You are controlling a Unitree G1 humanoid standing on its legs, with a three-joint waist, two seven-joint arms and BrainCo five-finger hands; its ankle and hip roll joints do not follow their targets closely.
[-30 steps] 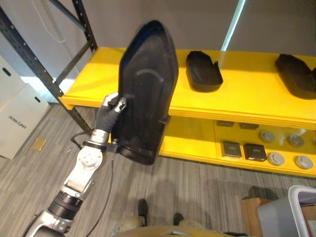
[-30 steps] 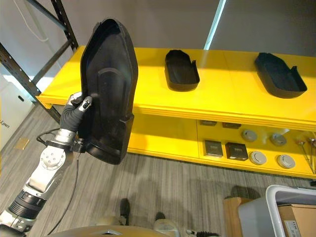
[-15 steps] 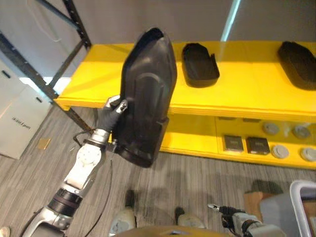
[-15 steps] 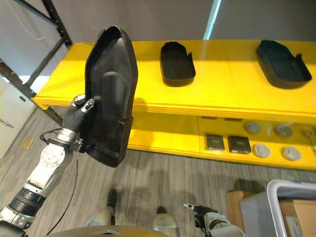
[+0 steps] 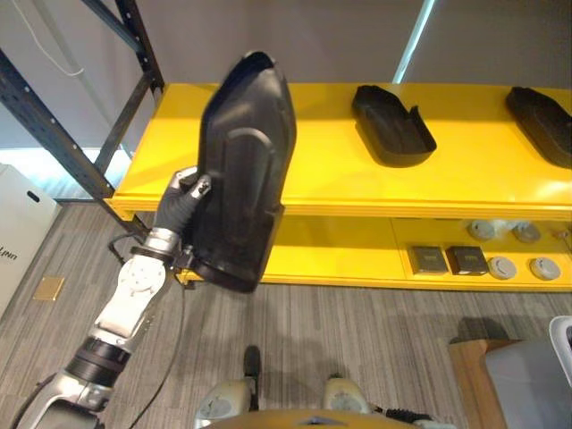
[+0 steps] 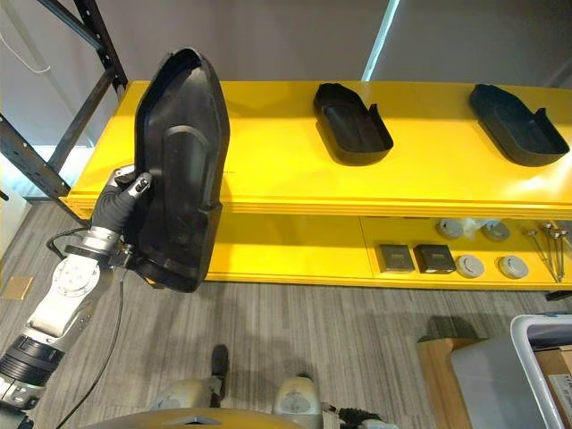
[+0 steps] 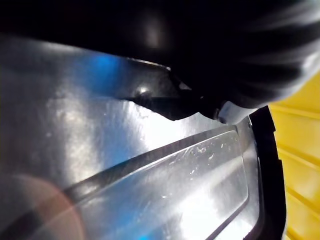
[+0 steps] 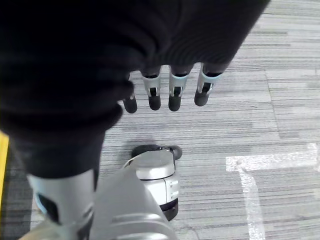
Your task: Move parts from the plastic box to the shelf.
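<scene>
So I'm holding this big black molded plastic part [image 5: 239, 174] up in my left robot hand [image 5: 181, 198], fingers and thumb curling round its left rim about midway down, pinching the edge. I'm gripping it by the rim because, far as I can judge, it's too wide and shallow to wrap any other way, and holding the side keeps the bulk clear of my arm. It's hanging in the air in front of the left end of the yellow shelf [image 5: 313, 170], not touching the top board.

The part is standing nearly upright, long axis running up and down with a slight lean, narrow rounded end pointing up and toward the shelf, wider squared end pointing down at the floor. Its hollow side is facing me.

Two similar black parts [image 6: 352, 123] [image 6: 517, 123] are already lying flat on the top board, well apart, hollow side up, so I'm guessing mine goes down on the bare left stretch, tipped flat like those.

My right robot hand [image 8: 165, 92] is hanging down over the floor, fingers relaxed and straight, carrying nothing.
</scene>
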